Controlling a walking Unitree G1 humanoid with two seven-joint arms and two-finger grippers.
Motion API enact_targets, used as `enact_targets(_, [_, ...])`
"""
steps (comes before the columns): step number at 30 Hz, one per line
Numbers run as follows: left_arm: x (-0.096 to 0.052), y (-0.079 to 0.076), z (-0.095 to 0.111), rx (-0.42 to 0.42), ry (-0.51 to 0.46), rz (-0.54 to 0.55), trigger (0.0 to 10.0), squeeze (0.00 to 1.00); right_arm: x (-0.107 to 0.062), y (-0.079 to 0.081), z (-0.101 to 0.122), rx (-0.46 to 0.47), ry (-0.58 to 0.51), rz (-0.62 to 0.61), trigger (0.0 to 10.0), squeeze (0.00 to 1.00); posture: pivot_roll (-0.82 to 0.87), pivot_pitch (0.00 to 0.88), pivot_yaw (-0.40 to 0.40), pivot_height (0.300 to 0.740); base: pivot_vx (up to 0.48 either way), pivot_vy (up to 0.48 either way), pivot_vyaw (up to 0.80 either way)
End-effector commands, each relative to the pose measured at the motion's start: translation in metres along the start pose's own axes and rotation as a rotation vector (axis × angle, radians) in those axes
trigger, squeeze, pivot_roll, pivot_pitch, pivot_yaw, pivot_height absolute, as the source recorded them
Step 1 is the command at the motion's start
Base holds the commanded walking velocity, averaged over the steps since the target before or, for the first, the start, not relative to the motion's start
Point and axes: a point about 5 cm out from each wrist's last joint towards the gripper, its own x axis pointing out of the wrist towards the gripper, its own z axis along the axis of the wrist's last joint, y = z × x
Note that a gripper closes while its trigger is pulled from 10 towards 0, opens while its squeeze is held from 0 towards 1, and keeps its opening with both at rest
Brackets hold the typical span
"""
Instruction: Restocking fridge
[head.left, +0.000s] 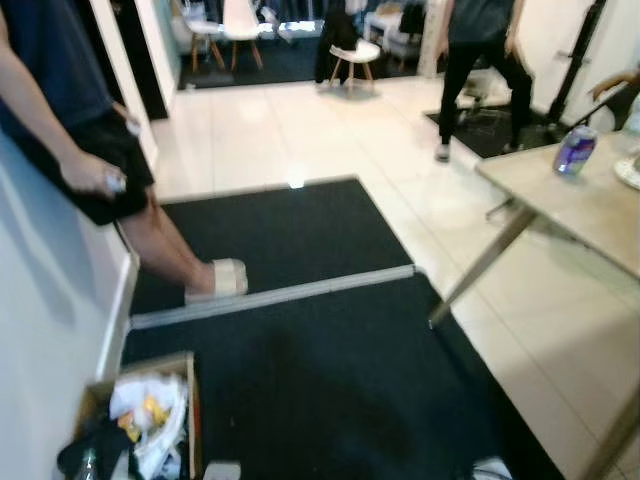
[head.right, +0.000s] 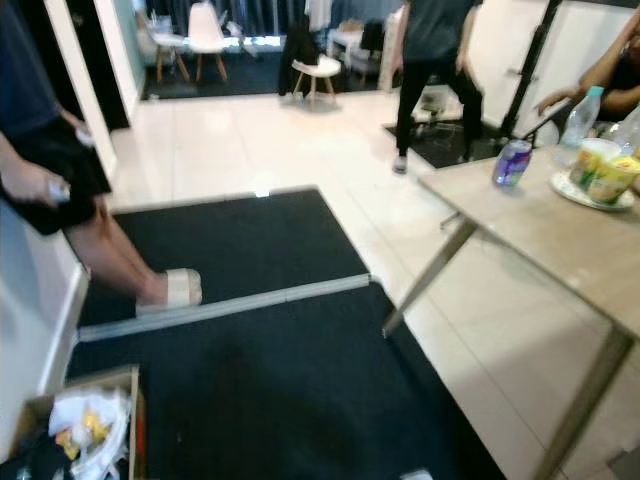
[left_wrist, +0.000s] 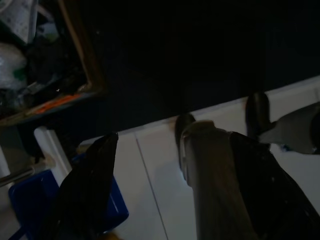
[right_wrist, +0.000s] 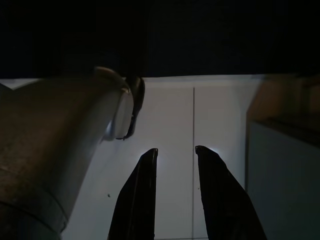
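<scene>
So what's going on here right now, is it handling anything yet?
Nothing is being handled yet. The robot stands on white tiles at the edge of a black floor mat, both arms hanging idle: the left gripper and right gripper are open and hold nothing. A purple drink can stands on the light wooden table to the right, a cardboard box of rubbish sits lower left, and a person in a beige slipper leans at the left wall.

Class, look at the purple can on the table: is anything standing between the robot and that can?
Nothing visible blocks the way. The can stands near the table's far end, ahead to the right, with dark mat and bare tile floor before it. The person stands off to the left, out of that path. Both arms hang idle.
</scene>
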Motion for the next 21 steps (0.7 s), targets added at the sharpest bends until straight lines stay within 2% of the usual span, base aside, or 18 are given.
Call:
enact_targets(1, [-0.0009,-0.0005,-0.0055,0.005,0.019,-0.003,10.0,0.0,0.0003,0.0003,0.0018,0.001,-0.004,-0.001,10.0,0.0,-0.08,0.024,-0.005,0.734,0.3,0.0,0.0])
enact_targets(21, [-0.001,-0.0011,-0.006,0.009,0.02,-0.007,10.0,0.0,0.0005,0.0012,0.0011,0.003,0.0,-0.002,10.0,0.0,-0.08,0.026,-0.005,0.734,0.298,0.0,0.0])
